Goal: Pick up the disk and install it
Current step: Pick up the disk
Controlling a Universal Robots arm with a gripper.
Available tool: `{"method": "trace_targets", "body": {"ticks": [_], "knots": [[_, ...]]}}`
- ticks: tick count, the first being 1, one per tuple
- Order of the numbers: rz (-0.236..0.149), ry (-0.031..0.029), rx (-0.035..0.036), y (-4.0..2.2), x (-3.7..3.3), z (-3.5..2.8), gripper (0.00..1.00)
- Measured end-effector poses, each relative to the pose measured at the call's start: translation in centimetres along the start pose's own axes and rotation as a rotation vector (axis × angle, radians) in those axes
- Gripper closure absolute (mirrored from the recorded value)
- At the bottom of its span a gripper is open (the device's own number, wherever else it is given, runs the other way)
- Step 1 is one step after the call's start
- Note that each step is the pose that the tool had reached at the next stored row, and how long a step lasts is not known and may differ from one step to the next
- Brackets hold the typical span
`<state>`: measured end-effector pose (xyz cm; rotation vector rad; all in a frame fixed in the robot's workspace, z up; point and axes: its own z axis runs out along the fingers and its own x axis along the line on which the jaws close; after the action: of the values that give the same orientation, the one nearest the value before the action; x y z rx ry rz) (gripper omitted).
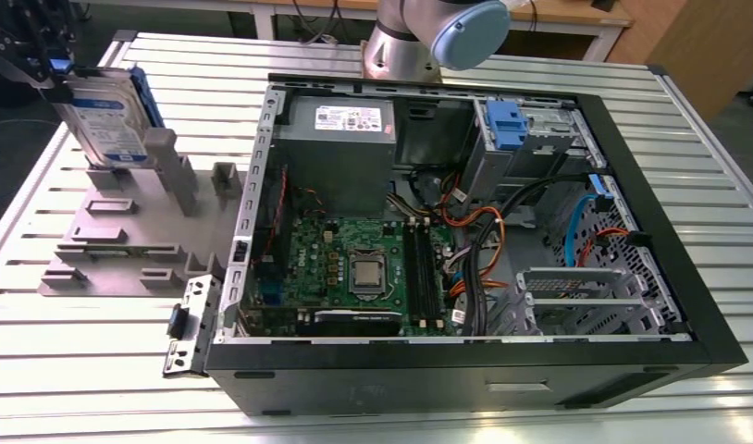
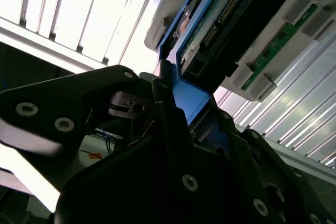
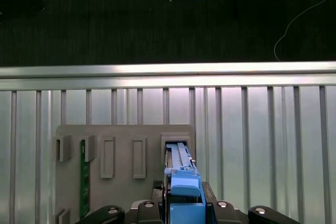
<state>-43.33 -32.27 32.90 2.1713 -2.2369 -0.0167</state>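
One open computer case [image 1: 500, 379] is sitting nearest me on the slatted aluminium table [image 1: 55, 388], taking up its middle and the exterior view's right. Beyond it, toward the table's left edge, a grey holder block [image 1: 117, 250] is lying flat. I am seeing the disk [image 1: 105, 125] standing upright at that block's far end, its lower end at a slot. The gripper [image 1: 58, 79] is clenching the disk's blue carrier frame from above. Farthest off, the arm's base [image 1: 401, 51] is standing at the table's far edge.
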Motion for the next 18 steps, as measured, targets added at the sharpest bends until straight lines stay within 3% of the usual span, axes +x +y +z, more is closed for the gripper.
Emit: {"method": "trace_targets", "body": {"ticks": [18], "knots": [[0.0, 0.0001, -0.0001, 0.01, 0.0, -0.38, 0.64]]}}
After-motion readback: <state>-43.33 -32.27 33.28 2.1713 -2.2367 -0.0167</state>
